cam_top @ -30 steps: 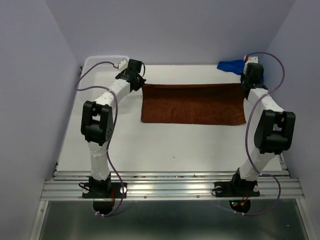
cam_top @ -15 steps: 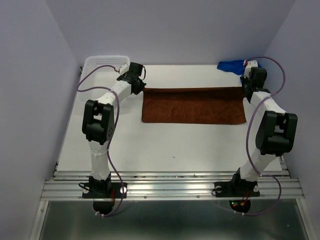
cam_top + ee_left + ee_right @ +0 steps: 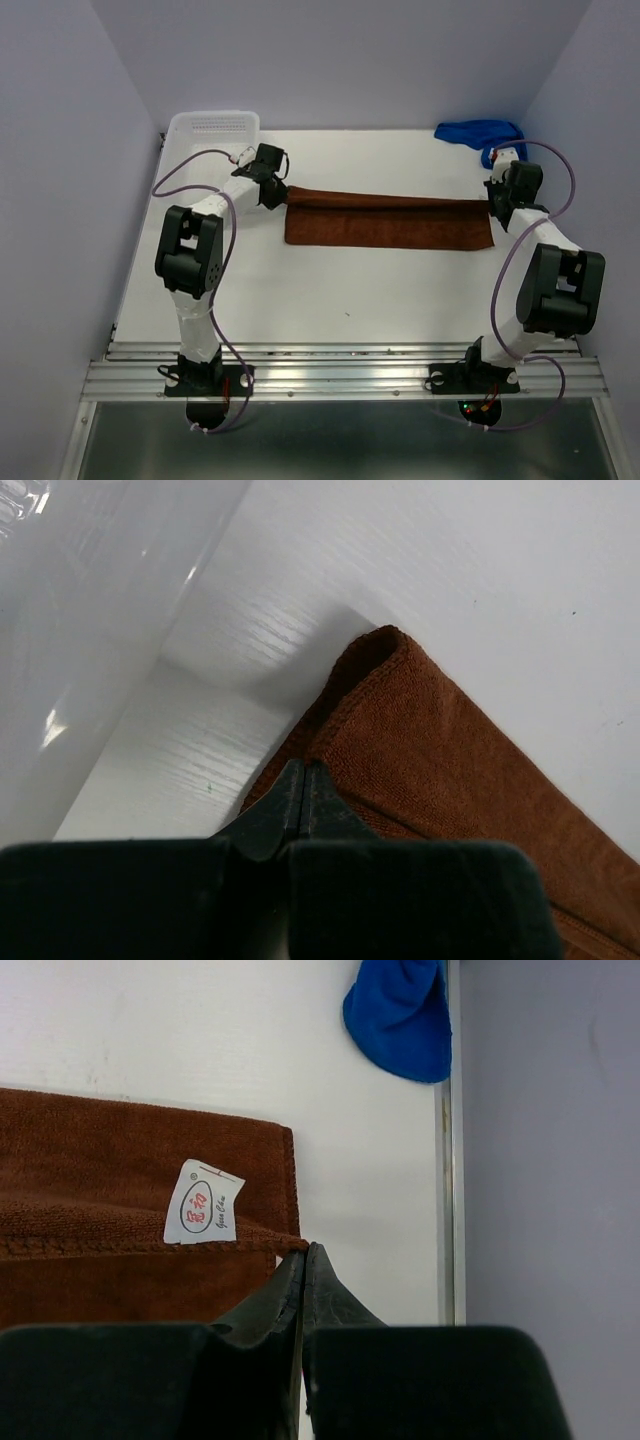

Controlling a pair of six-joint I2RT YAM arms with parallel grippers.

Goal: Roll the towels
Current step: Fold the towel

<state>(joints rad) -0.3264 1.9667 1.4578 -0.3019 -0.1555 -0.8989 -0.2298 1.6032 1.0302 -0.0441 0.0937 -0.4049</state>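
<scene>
Soft and limp, the brown towel (image 3: 385, 228) is pinched, seemingly firmly, at its 9 and 3 o'clock corners by the closed left claw (image 3: 303, 773) and right claw (image 3: 303, 1252).

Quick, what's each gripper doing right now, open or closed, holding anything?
Left gripper: closed, pinching a corner of the rust-brown towel.
Right gripper: closed, pinching the same towel's other end.

Left end effector (image 3: 303, 767) and right end effector (image 3: 303, 1251) both reach forward, seemingly pinched shut.
</scene>
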